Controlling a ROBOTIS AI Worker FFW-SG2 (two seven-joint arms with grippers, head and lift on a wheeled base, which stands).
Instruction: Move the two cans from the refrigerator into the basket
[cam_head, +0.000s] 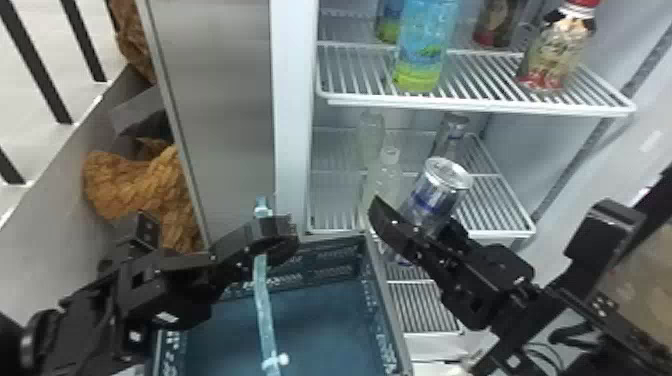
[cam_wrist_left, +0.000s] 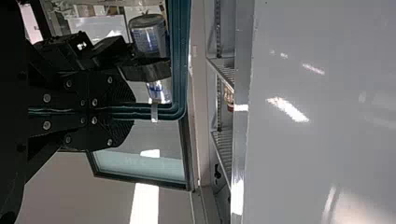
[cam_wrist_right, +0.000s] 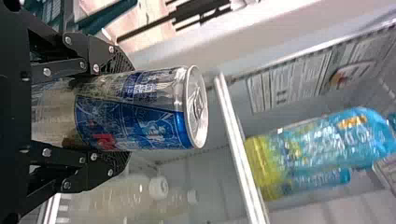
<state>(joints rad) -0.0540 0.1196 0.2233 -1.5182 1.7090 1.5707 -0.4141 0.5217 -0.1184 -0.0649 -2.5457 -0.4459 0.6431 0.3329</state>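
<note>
Blue-and-silver metal can (cam_wrist_right: 135, 112), clamped between the black fingers of my right gripper (cam_wrist_right: 119, 109), is near the corner of the dark-blue plastic basket (cam_head: 325, 325). It remains to be placed; the other can's progress I can't tell. My left gripper (cam_wrist_left: 128, 112) is closed around the translucent teal handle (cam_head: 265, 305). Clear bottles (cam_head: 382, 185) crowd behind; basket wall and handle could snag me.

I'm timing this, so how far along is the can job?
Done: a silver and blue metal can is gripped. In hand: right gripper holds it outside the blue plastic basket; left gripper holds its blue handle. Remaining: placing that can. The second can's status is unclear.
</note>
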